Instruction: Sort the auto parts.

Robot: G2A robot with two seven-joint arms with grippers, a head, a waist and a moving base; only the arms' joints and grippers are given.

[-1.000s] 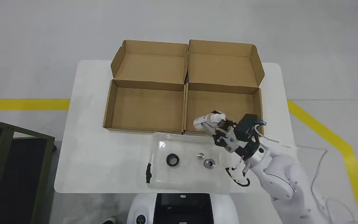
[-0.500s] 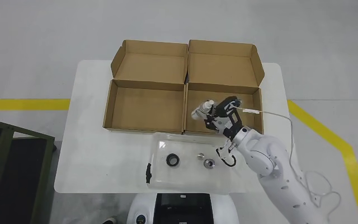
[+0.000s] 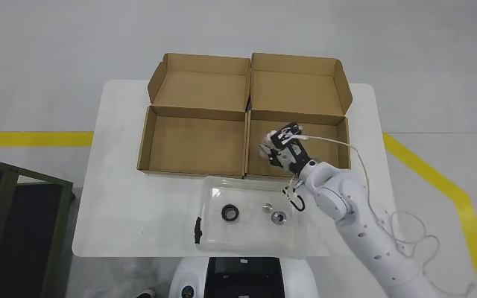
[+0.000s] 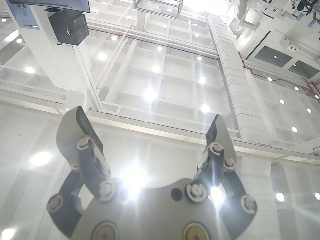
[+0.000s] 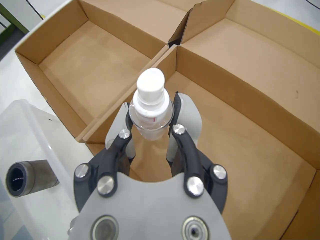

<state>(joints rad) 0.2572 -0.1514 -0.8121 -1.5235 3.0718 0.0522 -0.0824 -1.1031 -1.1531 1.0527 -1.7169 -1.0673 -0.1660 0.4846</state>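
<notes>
Nearest the robot, one clear tray (image 3: 215, 243) sits on the white table (image 3: 127, 194), and every place here is given from it. Three parts lie in it: one black ring (image 3: 230, 214) left of its middle, one small metal piece (image 3: 267, 207) near its middle, and one metal cylinder (image 3: 278, 217) just beside that piece, standing upright. One black strip (image 3: 197, 229) lies at the tray's left rim; whether it is inside or just outside I cannot tell. Just beyond the tray's far rim, toward its right half, the right gripper (image 3: 273, 147) is clamped on the one clear bottle (image 3: 264, 151) with a white cap. In the right wrist view the two fingers (image 5: 183, 108) press the bottle's (image 5: 150, 96) shoulder from either side, the cap pointing away from the palm, past the fingertips. The bottle hangs over the near left corner of the right box (image 3: 320, 141). Two open cardboard boxes stand side by side on the tray's far side, the left box (image 3: 192, 143) touching the right one, both with lids folded back. The left gripper (image 4: 147, 123) has its fingers spread wide with nothing between them, pointing up at the lit ceiling (image 4: 160, 76).
</notes>
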